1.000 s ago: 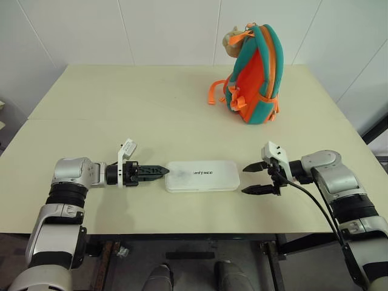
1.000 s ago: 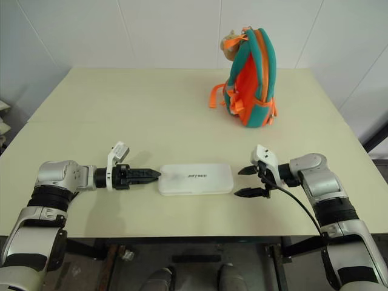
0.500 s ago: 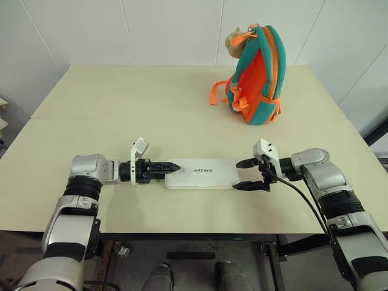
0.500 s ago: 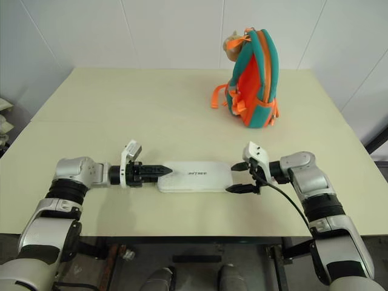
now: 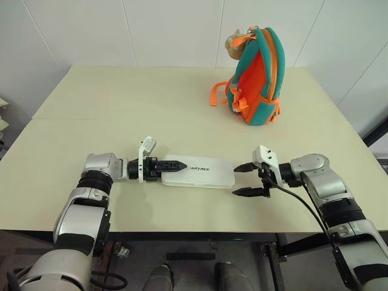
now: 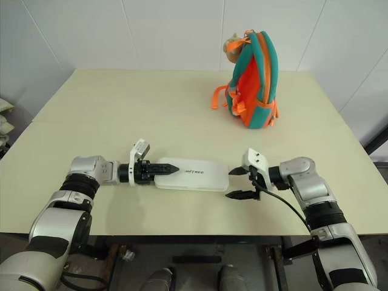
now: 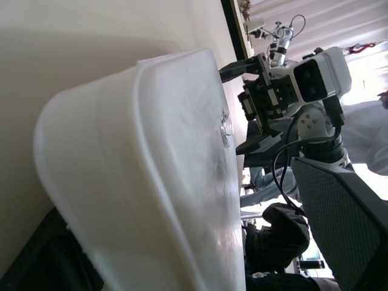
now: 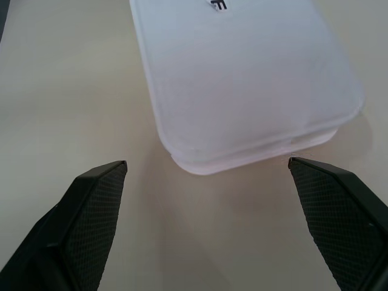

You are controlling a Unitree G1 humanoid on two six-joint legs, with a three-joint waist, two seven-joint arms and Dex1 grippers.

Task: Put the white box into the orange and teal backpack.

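From the head cameras: I see the white box (image 5: pixel 198 173) lying flat near the front edge of the table (image 5: pixel 121 109), its long axis running from nine o'clock to three o'clock across my view. My left gripper (image 5: pixel 173 165) comes in from nine o'clock along that axis; its black fingers (image 5: pixel 170 165) overlap the box's left end, and I cannot tell whether they have clamped or merely straddle it. My right gripper (image 5: pixel 244 180) sits just off the box's right end at three o'clock, jaws spread wide and holding nothing, apart from the box. The backpack (image 5: pixel 257 76) stands upright well apart at about one o'clock, near the far right of the table, a plush animal (image 5: pixel 233 39) at its top.

Left wrist camera: the box (image 7: pixel 151 182) is very close, end-on to the lens, with a dark finger pad (image 7: pixel 54 260) beside its near corner. Contact is not clear. The right gripper (image 7: pixel 248 103) faces back from the far end.

Right wrist camera: the box's rounded near end (image 8: pixel 242 85) lies ahead of both fingers but off to the right, reaching past the right finger's line, not yet entered.

Judgement: the left arm is the nearer; the right must advance along the long axis before closing.
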